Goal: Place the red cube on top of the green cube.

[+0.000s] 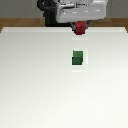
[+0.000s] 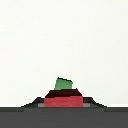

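Note:
The red cube (image 1: pixel 80 28) is held in my gripper (image 1: pixel 80 30), lifted above the white table at the far side. The green cube (image 1: pixel 77 58) sits on the table, nearer the camera than the gripper and apart from it. In the wrist view the red cube (image 2: pixel 63 98) sits between my fingers, which show as dark shapes on either side, and the green cube (image 2: pixel 63 83) shows just beyond it on the table. The gripper is shut on the red cube.
The white table (image 1: pixel 35 85) fills most of the exterior view. A wooden floor strip (image 1: pixel 15 22) runs behind the table's far edge. The robot's body (image 1: pixel 75 10) stands at the far edge.

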{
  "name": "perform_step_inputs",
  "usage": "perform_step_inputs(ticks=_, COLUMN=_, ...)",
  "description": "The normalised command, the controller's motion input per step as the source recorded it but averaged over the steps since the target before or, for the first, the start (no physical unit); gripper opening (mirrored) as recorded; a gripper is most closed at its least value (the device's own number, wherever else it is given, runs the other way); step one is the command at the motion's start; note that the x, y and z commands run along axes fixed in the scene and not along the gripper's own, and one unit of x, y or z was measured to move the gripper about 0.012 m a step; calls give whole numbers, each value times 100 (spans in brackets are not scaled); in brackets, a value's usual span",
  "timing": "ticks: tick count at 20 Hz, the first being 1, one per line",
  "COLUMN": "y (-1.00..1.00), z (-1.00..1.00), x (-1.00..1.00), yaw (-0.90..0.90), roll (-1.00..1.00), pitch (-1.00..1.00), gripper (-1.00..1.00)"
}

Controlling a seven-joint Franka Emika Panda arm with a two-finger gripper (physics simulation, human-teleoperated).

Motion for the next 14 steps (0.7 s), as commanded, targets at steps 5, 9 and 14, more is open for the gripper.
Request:
perform_step_inputs(ticks=5, y=0, z=-60, x=0, yaw=0, roll=0, pitch=0, gripper=-100)
perform_step_inputs(ticks=9, y=0, z=-25, x=-25, yaw=0, roll=0, pitch=0, gripper=-100)
perform_step_inputs(ticks=14, y=20, z=-20, x=0, yaw=0, roll=0, pitch=0, gripper=-100)
